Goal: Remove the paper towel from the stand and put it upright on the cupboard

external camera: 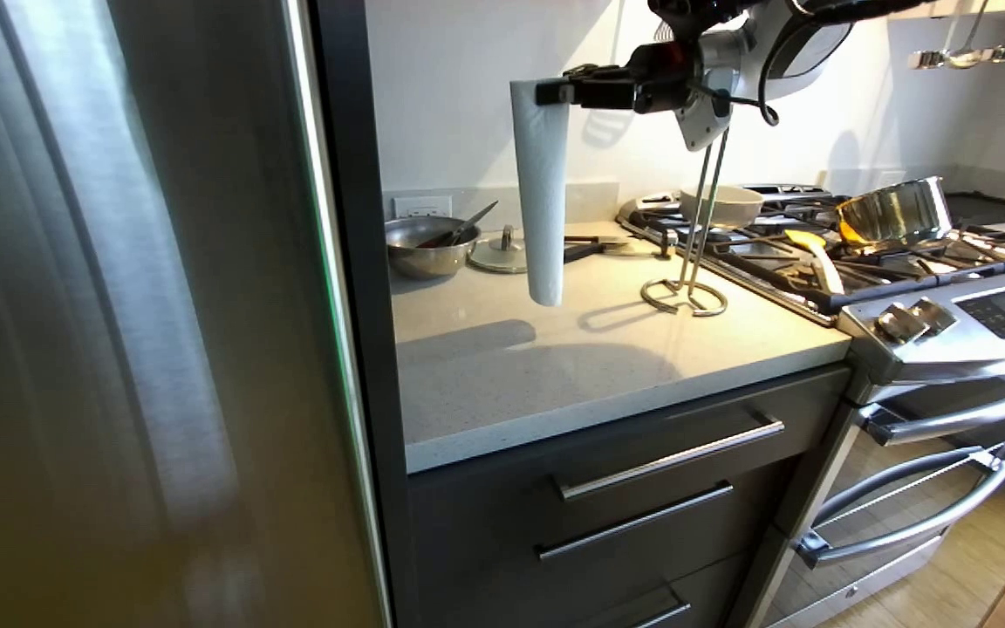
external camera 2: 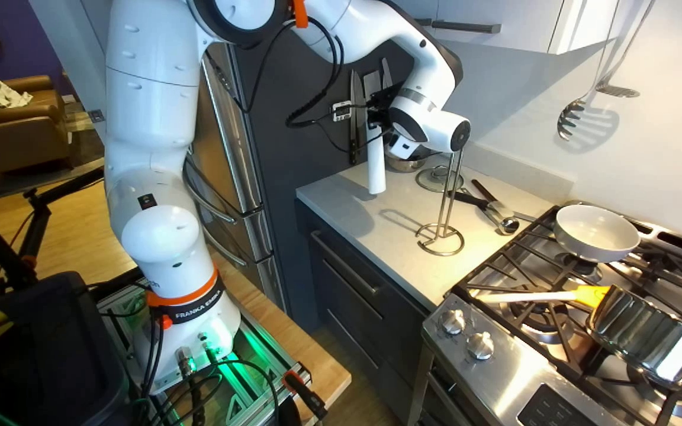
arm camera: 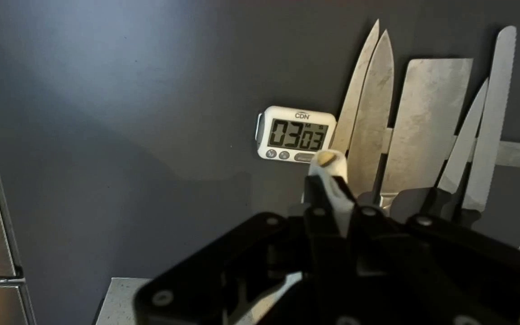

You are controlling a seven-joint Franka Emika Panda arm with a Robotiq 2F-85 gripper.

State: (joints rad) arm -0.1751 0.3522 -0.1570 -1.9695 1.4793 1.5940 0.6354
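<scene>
The paper towel [external camera: 541, 201], a slim white roll, hangs nearly upright in both exterior views [external camera 2: 376, 163], its lower end above the cupboard top [external camera: 581, 375]. My gripper [external camera: 553, 92] is shut on its upper end. In the wrist view, the white roll's top [arm camera: 330, 161] shows between and beyond the dark fingers [arm camera: 332, 192]. The wire stand [external camera: 708, 218] is upright on the cupboard top near the stove, without a roll; it also shows in an exterior view [external camera 2: 452, 195]. The cupboard's dark front [external camera: 485, 541] has silver bar handles. In an exterior view the wrist hides most of the gripper.
A steel bowl [external camera: 433, 247], a glass lid [external camera: 500, 253] and utensils [external camera 2: 495, 210] lie at the counter's back. The dark fridge-side panel [arm camera: 106, 158] carries knives [arm camera: 427, 117] and a timer [arm camera: 298, 134]. The stove [external camera: 930, 349] holds a pot [external camera: 895, 214] and white bowl [external camera 2: 595, 234].
</scene>
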